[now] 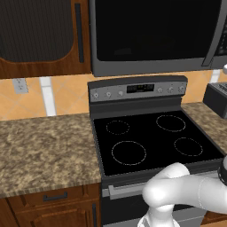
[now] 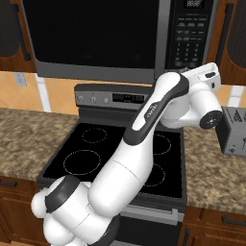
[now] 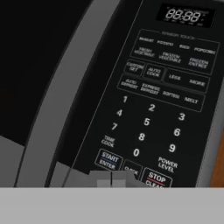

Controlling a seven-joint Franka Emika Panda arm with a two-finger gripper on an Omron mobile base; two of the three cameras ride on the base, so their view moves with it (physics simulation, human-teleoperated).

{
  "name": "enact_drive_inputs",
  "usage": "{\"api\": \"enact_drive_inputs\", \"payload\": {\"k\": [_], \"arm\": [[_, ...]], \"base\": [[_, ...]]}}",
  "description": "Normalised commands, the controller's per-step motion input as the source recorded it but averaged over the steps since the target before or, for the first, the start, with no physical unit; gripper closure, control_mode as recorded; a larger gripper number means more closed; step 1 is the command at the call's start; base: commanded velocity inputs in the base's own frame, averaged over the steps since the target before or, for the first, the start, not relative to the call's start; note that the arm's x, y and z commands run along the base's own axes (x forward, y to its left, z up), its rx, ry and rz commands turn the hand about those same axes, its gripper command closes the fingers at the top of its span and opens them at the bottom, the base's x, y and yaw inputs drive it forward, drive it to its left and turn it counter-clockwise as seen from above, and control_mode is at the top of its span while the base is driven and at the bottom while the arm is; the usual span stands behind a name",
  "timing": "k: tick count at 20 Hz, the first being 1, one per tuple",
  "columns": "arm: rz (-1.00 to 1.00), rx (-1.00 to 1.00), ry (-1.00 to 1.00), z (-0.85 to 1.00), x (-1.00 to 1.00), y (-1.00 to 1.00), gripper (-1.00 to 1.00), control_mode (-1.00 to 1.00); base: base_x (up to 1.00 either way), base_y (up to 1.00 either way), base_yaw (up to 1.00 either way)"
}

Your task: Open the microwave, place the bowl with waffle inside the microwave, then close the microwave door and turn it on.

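Observation:
The microwave (image 1: pixel 150 35) hangs above the stove, and its door (image 2: pixel 96 33) is shut, with the long grey handle (image 2: pixel 165 33) next to the keypad (image 2: pixel 190 33). In the hand view the keypad (image 3: pixel 157 109) is very close, and its display (image 3: pixel 186 16) reads 88:88. My gripper (image 3: pixel 111 178) is shut, with its two tips pressed together just under the START/ENTER button (image 3: pixel 108 159). The arm reaches up and to the right toward the keypad's lower edge. The bowl and waffle are out of view behind the dark glass.
Below the microwave is a black stove (image 1: pixel 150 139) with ring burners and a knob panel (image 1: pixel 137 91). A dark toaster (image 2: pixel 234 129) stands on the granite counter (image 1: pixel 44 146) to the right. Brown wooden cabinets (image 1: pixel 40 40) flank the microwave.

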Motion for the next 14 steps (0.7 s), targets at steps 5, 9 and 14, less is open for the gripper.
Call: {"api": "enact_drive_inputs", "payload": {"k": [5,9,14], "arm": [[0.0,0.0,0.0,0.0,0.0,0.04,1.0,-1.0],[0.0,0.0,0.0,0.0,0.01,0.0,1.0,-1.0],[0.0,0.0,0.01,0.0,0.13,0.0,1.0,-1.0]], "base": [[0.0,0.0,0.0],[0.0,0.0,0.0],[0.0,0.0,0.0]]}}
